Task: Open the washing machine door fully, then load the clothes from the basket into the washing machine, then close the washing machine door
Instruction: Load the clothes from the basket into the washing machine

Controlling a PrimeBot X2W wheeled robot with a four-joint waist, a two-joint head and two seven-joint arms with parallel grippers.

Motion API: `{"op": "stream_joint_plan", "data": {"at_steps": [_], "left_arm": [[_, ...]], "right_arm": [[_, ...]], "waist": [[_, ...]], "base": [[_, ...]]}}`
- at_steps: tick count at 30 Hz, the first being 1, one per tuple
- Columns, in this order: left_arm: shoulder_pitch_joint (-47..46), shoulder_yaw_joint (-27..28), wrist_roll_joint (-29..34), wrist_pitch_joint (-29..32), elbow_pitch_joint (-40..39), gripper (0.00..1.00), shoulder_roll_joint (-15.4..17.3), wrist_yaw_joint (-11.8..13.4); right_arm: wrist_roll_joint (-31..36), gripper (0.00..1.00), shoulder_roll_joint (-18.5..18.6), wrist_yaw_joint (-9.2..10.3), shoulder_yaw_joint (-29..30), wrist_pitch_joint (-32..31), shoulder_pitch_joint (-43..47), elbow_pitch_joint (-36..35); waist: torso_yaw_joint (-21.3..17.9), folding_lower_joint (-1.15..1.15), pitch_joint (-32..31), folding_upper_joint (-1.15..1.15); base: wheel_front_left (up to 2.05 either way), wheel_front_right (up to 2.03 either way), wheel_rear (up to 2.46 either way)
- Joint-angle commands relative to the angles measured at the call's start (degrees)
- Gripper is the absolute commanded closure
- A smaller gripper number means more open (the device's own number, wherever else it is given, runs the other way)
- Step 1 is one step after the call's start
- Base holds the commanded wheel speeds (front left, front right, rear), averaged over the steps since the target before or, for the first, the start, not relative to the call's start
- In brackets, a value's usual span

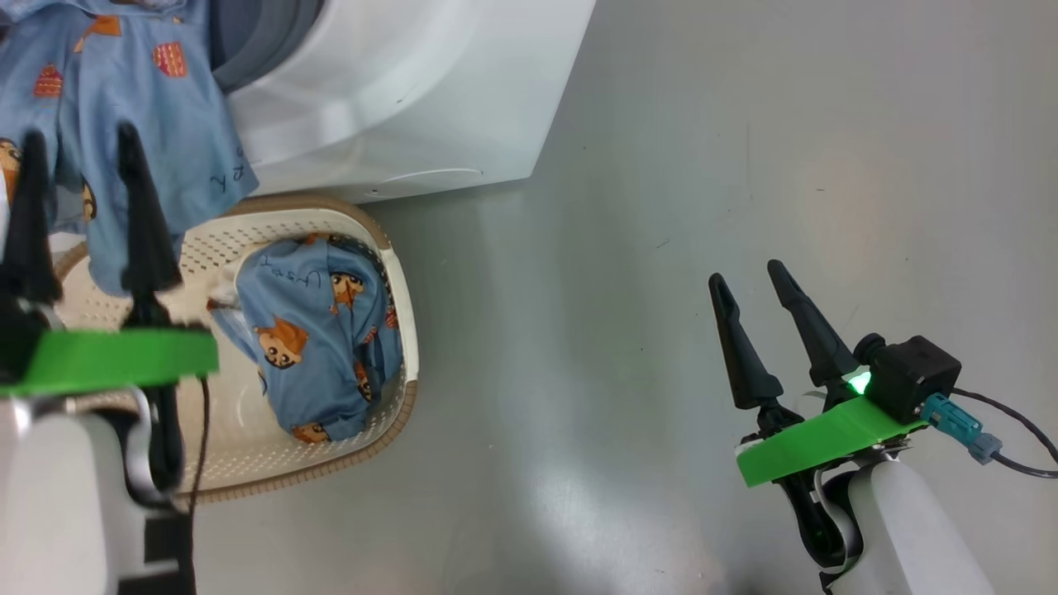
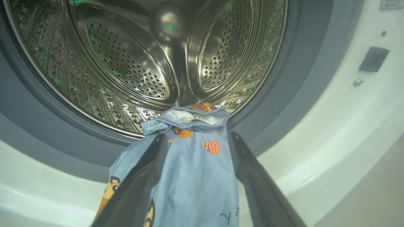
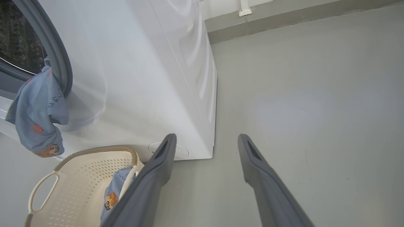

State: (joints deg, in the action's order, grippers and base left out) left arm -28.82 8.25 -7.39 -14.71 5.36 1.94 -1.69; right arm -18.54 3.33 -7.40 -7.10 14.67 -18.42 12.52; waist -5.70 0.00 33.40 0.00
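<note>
dark fingers of left gripper (image 2: 199, 135) spread wide, clamped on nothing. between them, and running under the one on that wrist view's left: blue fox-print garment (image 2: 192, 176), draped flat, orange motifs and handwritten marks on it. whether cloth touches the fingers: cannot tell. just past the fingertips, garment's bunched top edge hooked over the lip of the drum (image 2: 132, 63), rest of it hanging down outside over the grey gasket (image 2: 303, 78) and the white front of the washing machine (image 2: 331, 151). beyond the tips, perforated steel with a green glint deep inside. off to the right of the fingers, small dark recess (image 2: 374, 59) in the white panel.

from the head view, same gripper at lower left, green band (image 1: 107, 359) behind the fingers, tips pointing up over the hanging cloth. just right of it and lower, basket (image 1: 248, 231) on the floor, close against the machine's base. inside, toward the side farther from left gripper, second garment (image 1: 318, 330), crumpled, same blue with orange faces.

right gripper (image 1: 747, 273) well apart on the far side, fingers splayed wide too, holding nothing, over bare grey floor (image 1: 645, 165). ahead and left of its fingers in its own wrist view, machine's lower corner and basket's handle (image 3: 42, 195).
</note>
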Motion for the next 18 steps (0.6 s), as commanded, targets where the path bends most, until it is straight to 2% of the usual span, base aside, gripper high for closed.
{"op": "stream_joint_plan", "data": {"at_steps": [1, 7, 18], "left_arm": [[2.6, 1.5, 0.2, -0.3, -2.3, 0.0, 1.2, 0.5], [8.8, 0.3, 0.7, -0.3, -4.5, 0.0, 1.0, 1.2], [19.3, -2.5, -2.0, -0.3, -5.7, 0.0, 0.9, 4.9]], "right_arm": [[-0.2, 0.0, -0.3, -0.09, -1.7, 0.3, 1.4, -1.0], [-0.3, 0.0, -0.3, -0.09, -2.0, 0.3, 1.4, -0.9], [-0.6, 0.0, 0.1, -0.09, -3.1, 0.3, 1.5, -0.3]], "waist": [[-0.1, 0.0, -0.1, 0.0], [0.0, 0.0, -0.5, 0.0], [0.5, 0.0, -1.8, 0.0]], "base": [[0.0, 0.0, 0.0], [0.0, 0.0, 0.0], [0.0, 0.0, 0.0]]}}
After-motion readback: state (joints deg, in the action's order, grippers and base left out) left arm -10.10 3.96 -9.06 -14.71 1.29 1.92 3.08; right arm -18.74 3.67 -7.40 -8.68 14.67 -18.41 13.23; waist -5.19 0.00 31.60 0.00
